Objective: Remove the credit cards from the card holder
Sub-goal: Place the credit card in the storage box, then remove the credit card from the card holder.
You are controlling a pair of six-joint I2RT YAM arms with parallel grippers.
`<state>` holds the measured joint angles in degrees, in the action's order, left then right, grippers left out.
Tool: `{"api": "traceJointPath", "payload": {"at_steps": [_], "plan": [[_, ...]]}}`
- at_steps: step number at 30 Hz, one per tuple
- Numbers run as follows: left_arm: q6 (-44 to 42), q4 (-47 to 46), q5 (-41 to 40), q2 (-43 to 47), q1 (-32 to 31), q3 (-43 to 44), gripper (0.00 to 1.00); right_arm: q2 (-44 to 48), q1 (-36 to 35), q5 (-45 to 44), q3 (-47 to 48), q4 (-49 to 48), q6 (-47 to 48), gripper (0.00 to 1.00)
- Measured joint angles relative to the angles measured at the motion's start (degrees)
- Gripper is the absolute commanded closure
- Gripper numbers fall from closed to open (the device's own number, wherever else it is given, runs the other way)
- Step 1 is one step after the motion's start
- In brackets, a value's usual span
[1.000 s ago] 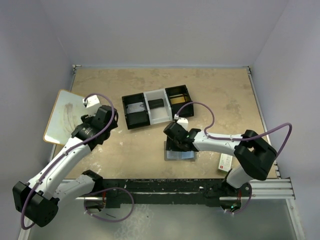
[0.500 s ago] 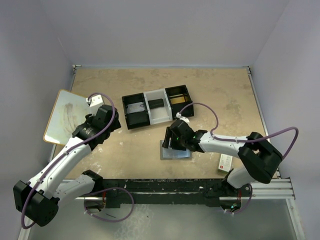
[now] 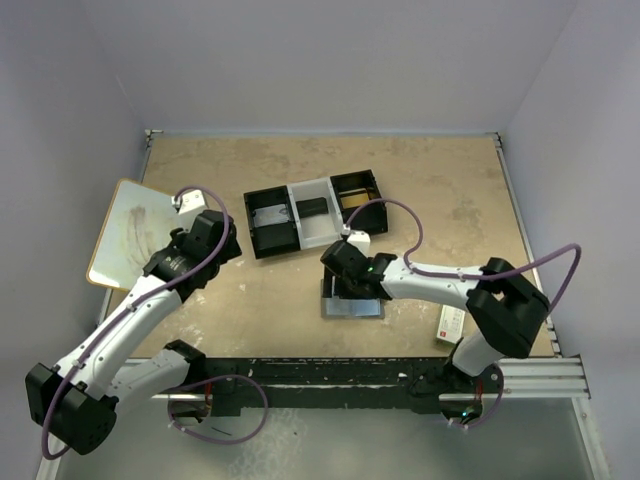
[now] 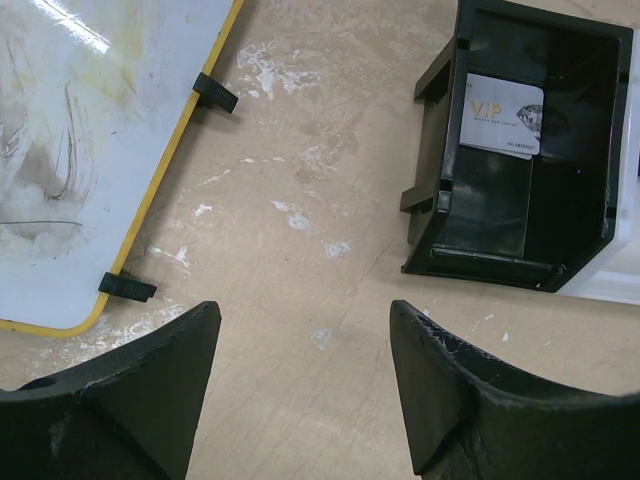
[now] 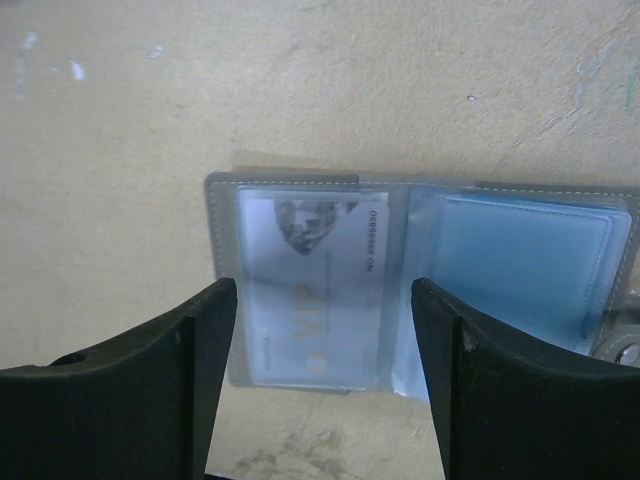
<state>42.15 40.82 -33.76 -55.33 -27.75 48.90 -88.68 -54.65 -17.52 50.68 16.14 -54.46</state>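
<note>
- I see a tan, scuffed worktop carrying everything, with both arms reaching out over it.
- A whiteboard with a yellow edge lies flat, ahead and to the left of the left end effector.
- A three-compartment tray, black at both ends and white in the middle, sits ahead and to the right of the left end effector, and just beyond the right end effector.
- The left end effector hangs above bare worktop with its jaws spread wide and nothing between them.
- The right end effector points down over the card holder, jaws spread and gripping nothing. I cannot tell if its fingertips touch the holder.
- The card holder lies opened flat directly beneath the right end effector. Its grey-edged sleeve panel sits between the fingers and its blue-grey panel extends past one finger.
- A small white-and-red box lies well apart from the right end effector, back beside that arm's base.
- One silver VIP card rests inside the holder's clear sleeve, between the right fingers.
- Another VIP card lies in the black tray compartment nearest the left end effector.
</note>
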Motion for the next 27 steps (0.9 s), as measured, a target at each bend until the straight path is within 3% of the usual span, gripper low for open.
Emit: {"api": "traceJointPath", "payload": {"at_steps": [10, 27], "plan": [[0.0, 0.0, 0.0, -0.6, 0.0, 0.0, 0.34, -3.8, -0.4, 1.7, 0.2, -2.6, 0.6, 0.26], [0.0, 0.0, 0.0, -1.2, 0.0, 0.0, 0.35, -11.3, -3.7, -4.0, 9.7, 6.8, 0.9, 0.26]]}}
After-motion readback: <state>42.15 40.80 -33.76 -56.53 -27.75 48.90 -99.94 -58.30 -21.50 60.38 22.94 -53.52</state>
